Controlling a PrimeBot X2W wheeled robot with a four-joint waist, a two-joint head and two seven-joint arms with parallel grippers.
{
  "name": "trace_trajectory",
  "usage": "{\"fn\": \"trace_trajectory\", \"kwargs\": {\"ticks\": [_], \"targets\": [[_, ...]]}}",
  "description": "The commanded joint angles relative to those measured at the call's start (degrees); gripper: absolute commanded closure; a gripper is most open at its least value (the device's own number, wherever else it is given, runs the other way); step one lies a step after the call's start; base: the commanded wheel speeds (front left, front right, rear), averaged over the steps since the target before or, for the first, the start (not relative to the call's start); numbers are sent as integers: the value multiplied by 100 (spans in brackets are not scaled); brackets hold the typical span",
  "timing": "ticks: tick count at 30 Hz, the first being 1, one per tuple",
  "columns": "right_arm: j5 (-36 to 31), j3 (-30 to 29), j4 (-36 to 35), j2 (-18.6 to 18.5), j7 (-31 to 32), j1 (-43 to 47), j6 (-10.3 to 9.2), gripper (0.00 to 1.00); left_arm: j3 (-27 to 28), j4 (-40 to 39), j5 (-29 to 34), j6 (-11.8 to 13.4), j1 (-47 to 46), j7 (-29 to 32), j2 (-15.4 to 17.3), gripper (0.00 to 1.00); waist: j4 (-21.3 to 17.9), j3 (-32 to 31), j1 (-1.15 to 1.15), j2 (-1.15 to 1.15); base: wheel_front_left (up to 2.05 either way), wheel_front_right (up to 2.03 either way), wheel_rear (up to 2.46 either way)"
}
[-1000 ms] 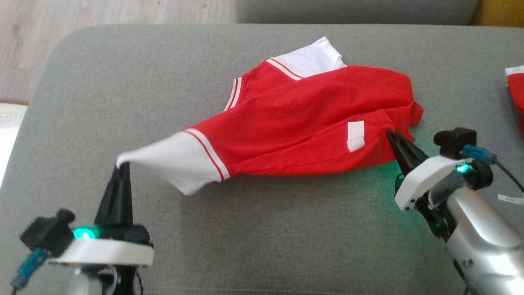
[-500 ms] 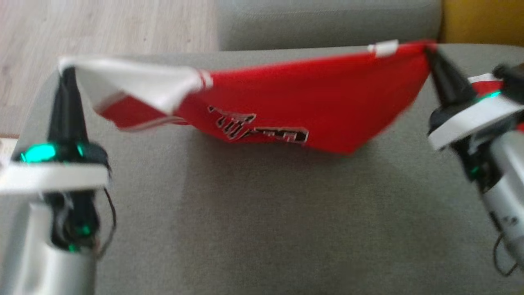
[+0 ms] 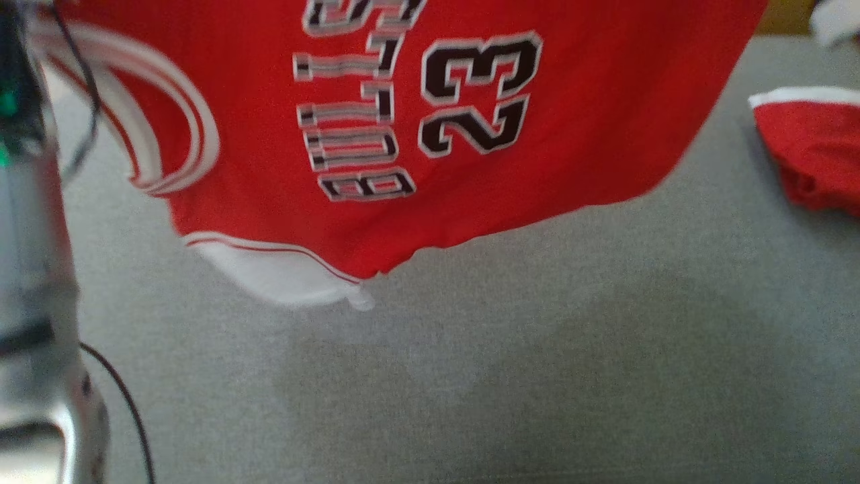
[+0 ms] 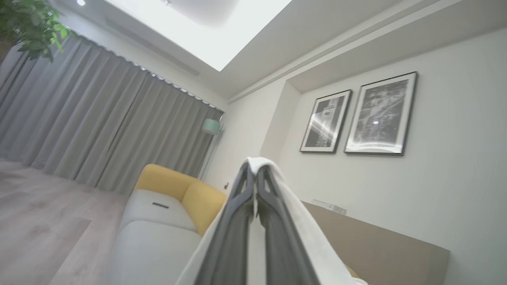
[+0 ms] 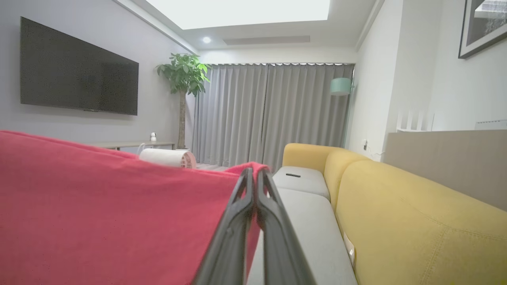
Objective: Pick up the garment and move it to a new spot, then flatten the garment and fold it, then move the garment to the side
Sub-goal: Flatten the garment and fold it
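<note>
The garment [image 3: 416, 121] is a red jersey with white trim, black-and-white lettering and the number 23. It hangs spread out above the grey cushion [image 3: 537, 349], its lower hem free of the surface. In the left wrist view my left gripper [image 4: 255, 171] is shut on a white part of the garment [image 4: 305, 229], which drapes over the right finger. In the right wrist view my right gripper [image 5: 254, 173] is shut on a red edge of the garment [image 5: 99, 206], which stretches away to the left. My pale left forearm [image 3: 33, 282] rises along the head view's left edge.
A second red-and-white cloth [image 3: 813, 154] lies on the cushion at the right. The wrist views show a yellow sofa [image 5: 396, 213], grey curtains [image 4: 99, 130], a wall television [image 5: 79, 75] and a plant [image 5: 184, 79].
Both grippers have raised the garment from the cushion, where it lay crumpled, so that it now hangs spread with its lettering showing. The head camera has also shifted.
</note>
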Motion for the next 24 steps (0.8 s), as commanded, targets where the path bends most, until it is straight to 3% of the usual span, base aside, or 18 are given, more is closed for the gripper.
{"fn": "trace_trajectory", "kwargs": {"ticks": [1, 7, 15, 24], "targets": [[-19, 33, -8, 31, 27, -285, 37, 100, 81, 12, 94, 41, -399, 23, 266, 100, -32, 281, 0, 0, 0, 0, 0], [-219, 450, 909, 246, -132, -1433, 37, 100, -273, 1259, 568, -69, -1747, -137, 296, 100, -40, 1108, 0, 0, 0, 0, 0], [-471, 730, 2131, 429, -1045, -2753, 37, 100, -632, 2683, 1281, -342, -3280, -1475, 120, 100, 40, 1866, 0, 0, 0, 0, 0], [-801, 1079, 2765, 396, -1540, -3164, 37, 100, -813, 3248, 1388, -601, -3537, -1783, -172, 100, 221, 2330, 0, 0, 0, 0, 0]]}}
